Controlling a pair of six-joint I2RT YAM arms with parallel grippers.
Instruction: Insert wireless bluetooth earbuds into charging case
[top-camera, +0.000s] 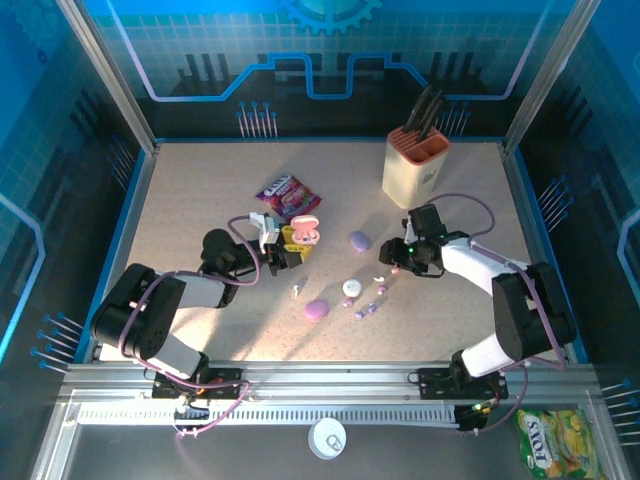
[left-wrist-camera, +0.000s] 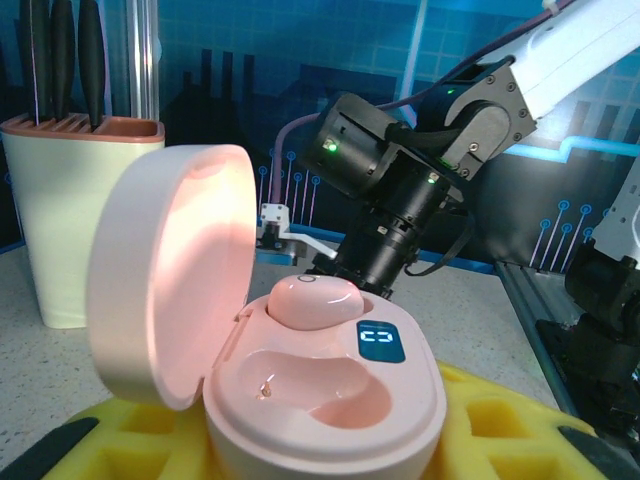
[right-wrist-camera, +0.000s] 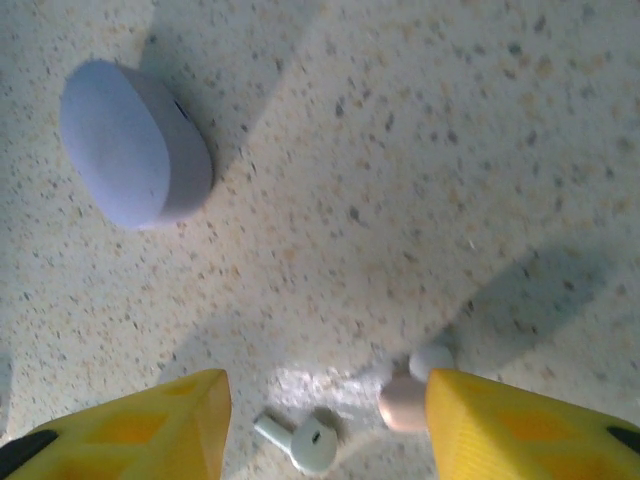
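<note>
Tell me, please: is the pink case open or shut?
Open. The case has its lid tipped back in the left wrist view, baring the wells inside.

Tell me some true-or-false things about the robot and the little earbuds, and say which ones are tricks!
1. The pink case held in the left pincer has its lid open. True.
2. Both slots in the pink case are full. False: a pink earbud sits in the far slot, and the near slot is empty.
3. The lilac case is shut. True.
4. The right pincer is squeezing the white earbud. False: its fingers stand apart, and the white earbud lies loose on the table between them.
5. The knife block has tipped over. False: it stands upright.
</note>
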